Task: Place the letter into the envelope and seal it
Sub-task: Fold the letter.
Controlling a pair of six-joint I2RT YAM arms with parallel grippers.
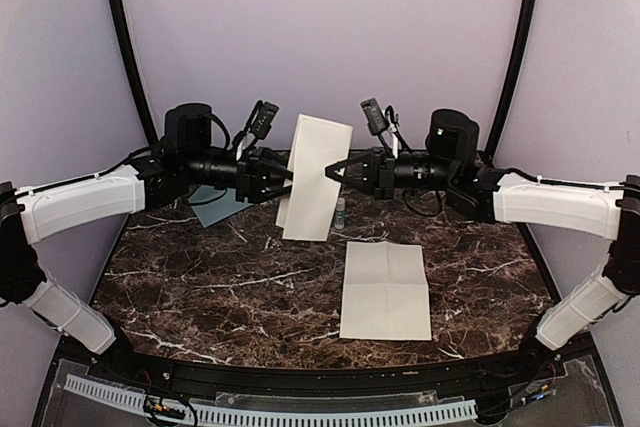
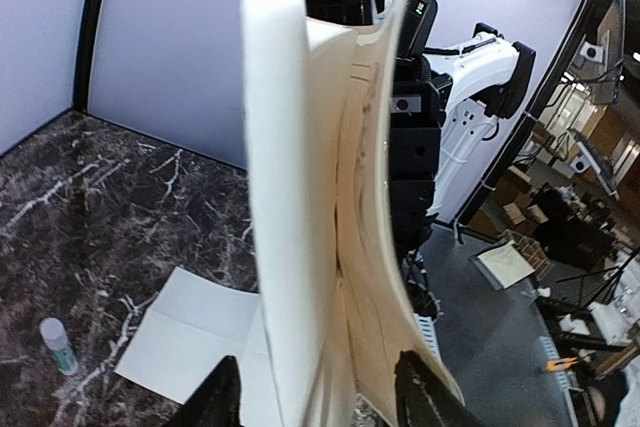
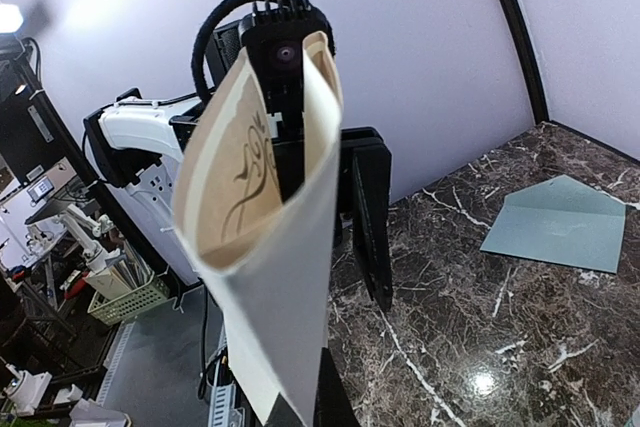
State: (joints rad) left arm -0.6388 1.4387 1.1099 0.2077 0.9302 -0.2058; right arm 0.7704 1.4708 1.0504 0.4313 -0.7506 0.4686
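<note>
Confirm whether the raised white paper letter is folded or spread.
Folded: the white paper letter is doubled over, its printed cream face turned inward.

the letter (image 1: 312,179) is a white sheet folded lengthwise, its tan inside printed with a dark curling ornament. it stands upright in the air over the back of the table (image 1: 200,287), bowed open like a trough, one edge pinched in the right gripper (image 1: 333,172). the envelope (image 1: 215,209), pale blue-grey, lies flat at the back left, pointed flap open.

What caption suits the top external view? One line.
Right gripper pinches a folded white paper letter upright above the dark marble table.
</note>
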